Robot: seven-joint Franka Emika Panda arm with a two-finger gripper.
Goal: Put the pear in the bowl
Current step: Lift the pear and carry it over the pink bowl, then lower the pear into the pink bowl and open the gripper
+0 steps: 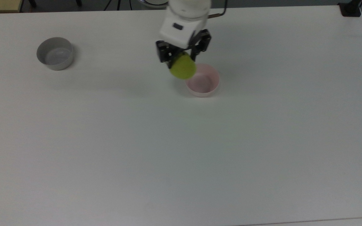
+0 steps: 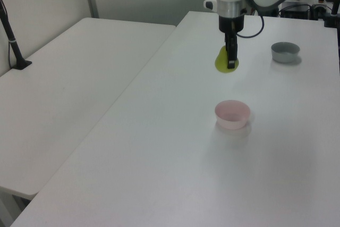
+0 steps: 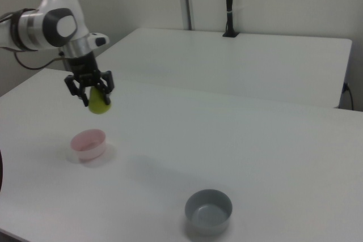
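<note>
Right view, pear (image 3: 99, 102) — clamped in gripper (image 3: 89, 87)

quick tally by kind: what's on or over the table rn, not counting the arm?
Bowls: 2, the pink bowl and the grey bowl, both standing on the white table.
Pears: 1, the pear, held off the table by the gripper.
Total: 3
</note>
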